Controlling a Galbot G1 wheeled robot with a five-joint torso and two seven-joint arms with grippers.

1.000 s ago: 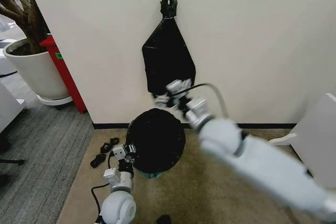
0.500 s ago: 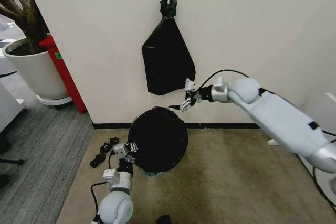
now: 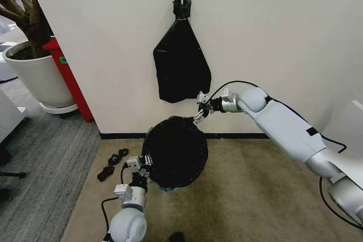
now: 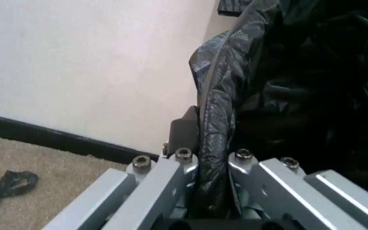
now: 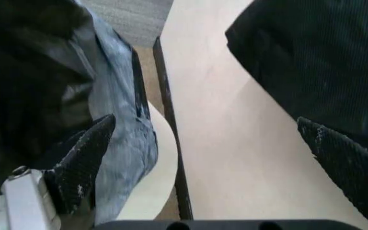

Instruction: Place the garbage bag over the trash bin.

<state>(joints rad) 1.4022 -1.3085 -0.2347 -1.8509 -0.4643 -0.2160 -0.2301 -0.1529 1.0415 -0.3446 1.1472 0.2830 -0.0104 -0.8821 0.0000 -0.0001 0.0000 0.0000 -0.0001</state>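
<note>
Right pincer drops to the bag's far edge while the left keeps its pinch

Low in the frame, the left pincer [image 3: 142,165] stays clamped on the garbage bag [image 3: 174,151] at the rim of the trash bin [image 5: 147,184]. At centre, the right pincer [image 3: 198,117], spread wide and empty, has swung down to the far rim by the wall, probably to pull that side over.

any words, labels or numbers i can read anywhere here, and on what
None can be read.
Green sticker on the red stand by the plant pot: too small to read.
Garbage bag, the bag hung on the wall, left tool and right tool: no text to be seen.
</note>
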